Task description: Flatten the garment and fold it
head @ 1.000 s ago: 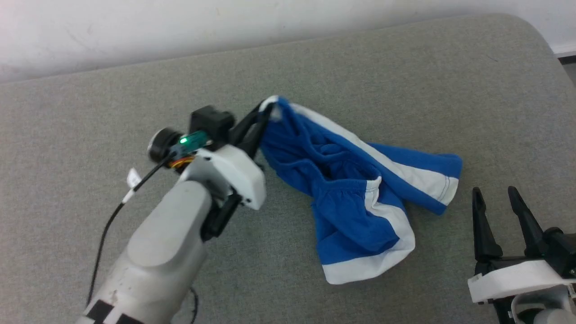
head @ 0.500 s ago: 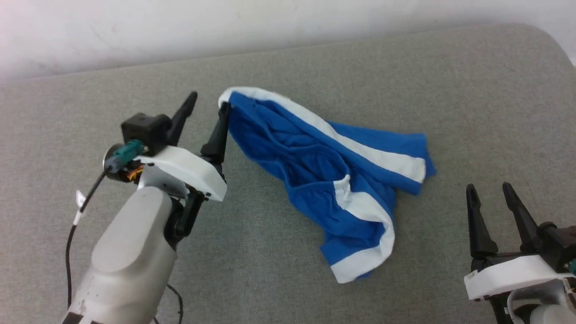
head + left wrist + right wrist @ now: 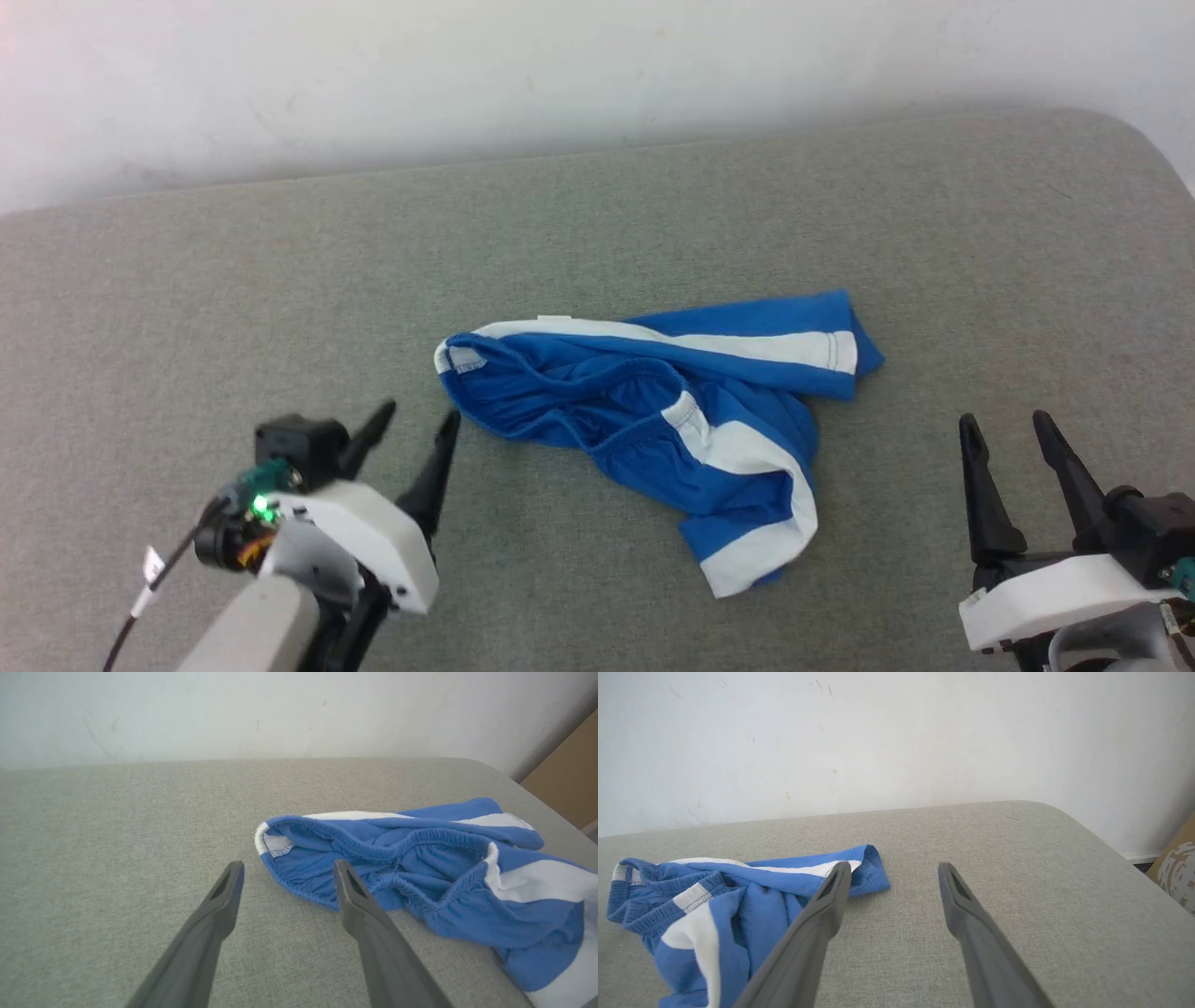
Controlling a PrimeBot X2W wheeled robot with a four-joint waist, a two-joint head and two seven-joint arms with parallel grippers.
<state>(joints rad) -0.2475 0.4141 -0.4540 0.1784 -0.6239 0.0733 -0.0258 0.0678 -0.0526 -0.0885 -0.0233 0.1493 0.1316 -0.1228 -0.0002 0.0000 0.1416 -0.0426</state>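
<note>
Garment (image 3: 644,411): crumpled on bench (image 3: 233,280), long axis left-to-right, waistband (image 3: 373,847) end leftward.
Left jaws: wide open, empty, just beside waistband corner; nearer arm.
Right jaws: open, empty, apart from hem (image 3: 871,872) end.
Contact: left fingertip not touching fabric.

The garment (image 3: 653,411) is lying crumpled in the middle of the tabletop (image 3: 233,280) as the one obstacle, its waistband end sitting just beside the spread fingers of the left hand (image 3: 420,413). Open surface is running all round it: a wide strip to the left, a band behind it up to the wall (image 3: 560,75), and a gap between its right edge and the right hand (image 3: 1003,420), whose fingers are also standing apart. The wall is closing off the far side, and the tabletop is rounding off at the far right corner.
</note>
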